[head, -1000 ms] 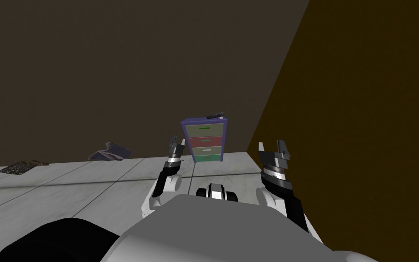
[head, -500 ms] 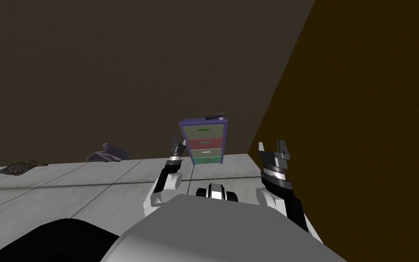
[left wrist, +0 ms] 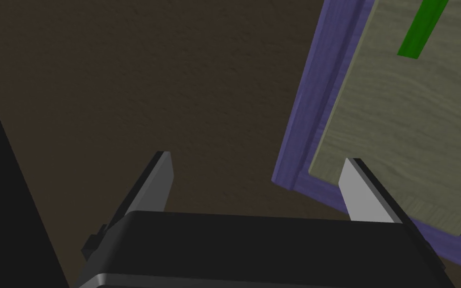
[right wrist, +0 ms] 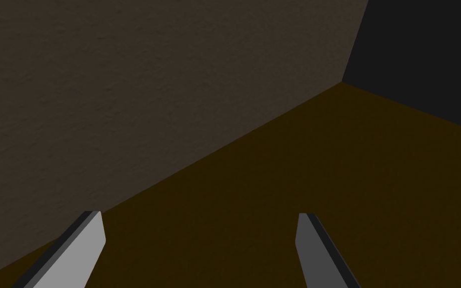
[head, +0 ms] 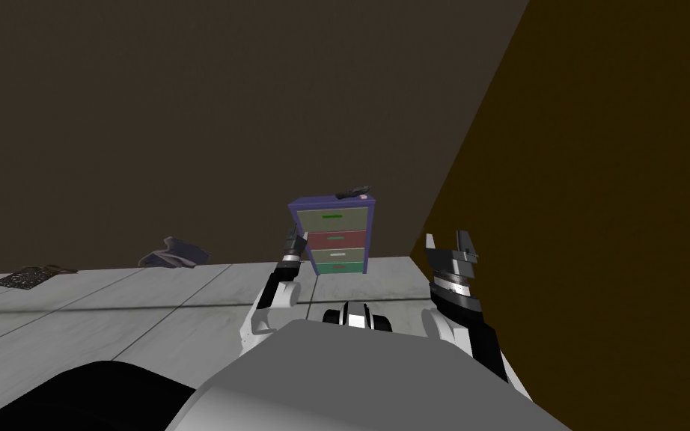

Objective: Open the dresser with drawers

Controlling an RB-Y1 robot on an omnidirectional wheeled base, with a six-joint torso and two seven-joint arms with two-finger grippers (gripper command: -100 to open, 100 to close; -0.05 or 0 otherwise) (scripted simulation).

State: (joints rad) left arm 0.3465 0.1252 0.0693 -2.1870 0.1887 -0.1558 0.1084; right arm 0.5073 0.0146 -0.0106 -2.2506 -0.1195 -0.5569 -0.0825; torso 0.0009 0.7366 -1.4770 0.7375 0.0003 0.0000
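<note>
The dresser (head: 332, 236) stands against the dark back wall, a purple frame with several shut drawers: olive with a green handle, red, grey with a white handle, green. My left gripper (head: 295, 238) is raised in front of its left edge, open and empty. In the left wrist view that gripper (left wrist: 259, 187) points past the purple frame (left wrist: 299, 115), beside the top drawer (left wrist: 409, 125) and its green handle (left wrist: 422, 27). My right gripper (head: 448, 251) is held up to the right, open (right wrist: 199, 250) and empty.
A small dark object (head: 355, 191) lies on the dresser's top. A crumpled grey cloth (head: 173, 253) sits on the pale tiled floor to the left, and a dark patterned mat (head: 29, 275) further left. A brown wall (head: 598, 224) closes the right side.
I have moved a little nearer, so the dresser sits slightly larger and further left in the head view. My left gripper is still raised by the dresser's left edge. The right arm is unchanged.
</note>
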